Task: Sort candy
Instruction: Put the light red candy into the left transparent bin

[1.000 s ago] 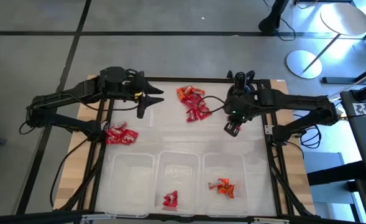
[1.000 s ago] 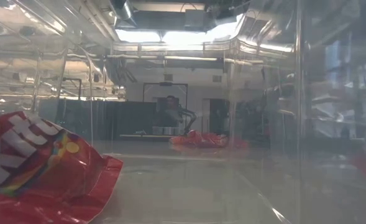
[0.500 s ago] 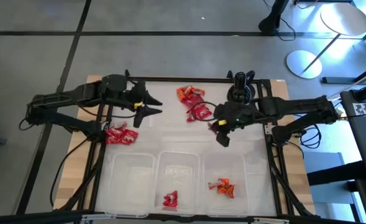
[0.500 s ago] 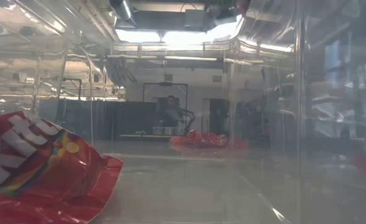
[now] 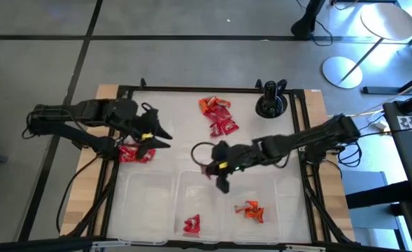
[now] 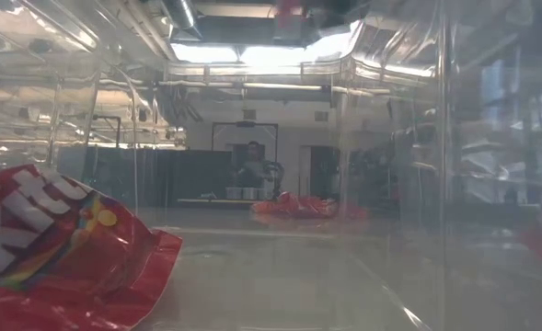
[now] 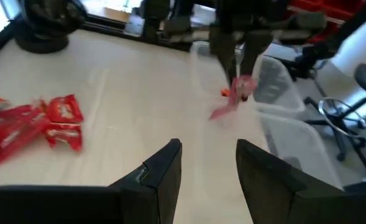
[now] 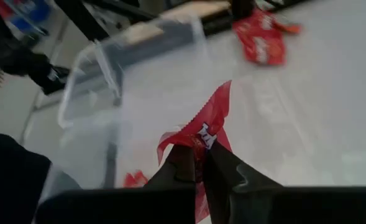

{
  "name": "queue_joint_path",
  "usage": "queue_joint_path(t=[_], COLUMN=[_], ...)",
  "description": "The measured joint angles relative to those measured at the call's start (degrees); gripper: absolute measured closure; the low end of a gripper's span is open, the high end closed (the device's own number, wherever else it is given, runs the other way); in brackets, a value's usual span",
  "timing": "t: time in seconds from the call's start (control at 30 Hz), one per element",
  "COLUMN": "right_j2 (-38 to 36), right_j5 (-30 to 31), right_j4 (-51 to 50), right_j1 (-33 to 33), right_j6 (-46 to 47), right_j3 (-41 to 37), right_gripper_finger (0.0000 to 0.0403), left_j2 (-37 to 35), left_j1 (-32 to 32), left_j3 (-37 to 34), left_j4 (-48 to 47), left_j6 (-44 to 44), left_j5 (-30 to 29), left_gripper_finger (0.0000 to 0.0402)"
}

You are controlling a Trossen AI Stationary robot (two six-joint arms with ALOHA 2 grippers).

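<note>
Carrying a red packet (image 8: 202, 134) pinched between closed fingers, the right gripper (image 5: 219, 170) was high up near the middle bin (image 5: 201, 183); the left gripper (image 5: 154, 133), open, waited beside it. Two bins held candy; two piles (image 5: 216, 115) remained.

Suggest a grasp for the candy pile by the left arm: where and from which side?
Take the top packet of the small red candy pile by a free edge on its inner side, coming straight down. The packets lie flat and overlapping, and the left end effector, open, is still high up near that side. Right end effector is busy holding a packet.
</note>
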Motion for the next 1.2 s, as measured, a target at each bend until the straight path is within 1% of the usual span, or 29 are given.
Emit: queue_joint_path(t=[0.07, 0.17, 0.23, 0.33, 0.53, 0.7, 0.77, 0.87, 0.93, 1.0, 1.07, 1.17, 1.2], right_j2=[2.6, 6.5, 9.3, 14.3, 23.6, 26.7, 27.6, 29.2, 30.8, 32.4, 33.7, 35.3, 35.8], right_j5=[0.0, 0.1, 0.5, 0.6, 0.0, -1.1, -2.5, -7.1, -11.3, -13.6, -13.0, -9.3, -8.9], right_j4=[6.2, 12.8, 13.8, 13.9, 14.0, 14.2, 14.5, 17.3, 20.3, 22.8, 22.4, 21.0, 21.3], right_j1=[0.4, 1.1, 1.1, 1.0, 1.0, 1.0, 1.0, 0.4, 0.3, 0.2, 0.1, -0.1, -0.3], right_j6=[0.0, -0.6, -1.7, -3.3, -9.6, -12.3, -12.6, -13.4, -15.3, -18.2, -20.5, -23.8, -24.4], right_j3=[0.0, 0.2, 1.4, 5.5, 17.4, 24.7, 25.8, 25.9, 25.9, 25.9, 25.9, 25.8, 25.8], right_gripper_finger=[0.0397, 0.0397, 0.0397, 0.0397, 0.0397, 0.0397, 0.0397, 0.0397, 0.0397, 0.0397, 0.0397, 0.0397, 0.0394], left_j2=[-1.5, -3.8, -5.2, -7.0, -9.3, -10.4, -10.7, -10.7, -10.7, -10.7, -10.6, -10.6, -10.6], left_j1=[-1.0, -1.7, -1.7, -1.7, -1.7, -1.7, -1.7, -1.7, -1.7, -1.7, -1.7, -1.7, -1.7], left_j3=[0.0, 0.0, 0.0, 0.0, 0.0, 0.0, 0.0, 0.0, 0.0, 0.0, 0.0, 0.0, 0.0], left_j4=[0.0, 0.0, 0.0, -0.1, -3.2, -6.1, -6.6, -7.3, -6.9, -6.5, -6.4, -6.1, -6.0], left_j6=[-0.6, -1.0, -1.5, -1.6, -1.6, -2.2, -1.4, -0.2, 0.4, 0.4, 0.4, 0.6, 0.9], left_j5=[0.0, 0.0, 0.0, 0.0, 0.0, 0.0, 0.0, 0.0, 0.0, 0.0, 0.0, 0.0, 0.0], left_gripper_finger=[0.0259, 0.0259, 0.0259, 0.0259, 0.0259, 0.0259, 0.0259, 0.0259, 0.0259, 0.0259, 0.0259, 0.0259, 0.0259])
